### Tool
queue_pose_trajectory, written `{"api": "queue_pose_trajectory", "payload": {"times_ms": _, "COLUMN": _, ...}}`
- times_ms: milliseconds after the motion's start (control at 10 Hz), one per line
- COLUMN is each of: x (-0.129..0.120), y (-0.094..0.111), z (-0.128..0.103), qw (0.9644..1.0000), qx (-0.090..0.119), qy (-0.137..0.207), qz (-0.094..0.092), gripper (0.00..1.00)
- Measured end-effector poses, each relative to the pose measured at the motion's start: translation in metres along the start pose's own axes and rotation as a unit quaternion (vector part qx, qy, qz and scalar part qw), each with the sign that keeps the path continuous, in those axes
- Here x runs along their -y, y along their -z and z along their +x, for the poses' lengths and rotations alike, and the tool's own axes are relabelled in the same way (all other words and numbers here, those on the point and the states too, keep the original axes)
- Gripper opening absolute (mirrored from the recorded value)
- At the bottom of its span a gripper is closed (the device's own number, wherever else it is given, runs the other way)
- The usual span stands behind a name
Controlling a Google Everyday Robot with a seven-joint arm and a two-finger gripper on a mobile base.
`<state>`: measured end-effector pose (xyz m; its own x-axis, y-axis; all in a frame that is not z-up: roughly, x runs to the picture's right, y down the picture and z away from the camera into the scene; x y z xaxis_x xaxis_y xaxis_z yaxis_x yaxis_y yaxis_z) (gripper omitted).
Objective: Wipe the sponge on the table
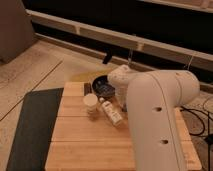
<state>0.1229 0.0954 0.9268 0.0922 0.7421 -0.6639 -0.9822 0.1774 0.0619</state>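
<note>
The table (pixel 85 145) is a light bamboo top made of long planks. My white arm (pixel 155 120) rises from the lower right and covers the table's right half. Its far end bends down to the gripper (pixel 113 85), which sits at the right rim of a dark bowl (pixel 101 86) near the table's back edge. The sponge is hidden from this view.
A white bottle (pixel 111 111) lies on its side in front of the bowl, beside a small white cup (pixel 90 103). A small dark block (pixel 87 88) sits left of the bowl. A dark grey floor mat (pixel 32 125) lies along the table's left. Cables (pixel 197 120) trail at the right.
</note>
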Motion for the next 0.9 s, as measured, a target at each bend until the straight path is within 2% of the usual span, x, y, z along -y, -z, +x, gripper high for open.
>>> {"api": "queue_pose_trajectory", "payload": {"times_ms": 200, "x": -0.011, "y": 0.014, "z": -0.018, "qw": 0.9995, "qx": 0.023, "qy": 0.019, "qz": -0.013, "gripper": 0.76}}
{"api": "queue_pose_trajectory", "payload": {"times_ms": 400, "x": -0.017, "y": 0.022, "z": -0.025, "qw": 0.9987, "qx": 0.035, "qy": 0.027, "qz": -0.027, "gripper": 0.76}}
{"api": "queue_pose_trajectory", "payload": {"times_ms": 700, "x": -0.01, "y": 0.018, "z": -0.007, "qw": 0.9984, "qx": 0.019, "qy": 0.011, "qz": -0.052, "gripper": 0.76}}
{"api": "queue_pose_trajectory", "payload": {"times_ms": 900, "x": -0.008, "y": 0.025, "z": 0.002, "qw": 0.9977, "qx": 0.009, "qy": 0.004, "qz": -0.067, "gripper": 0.76}}
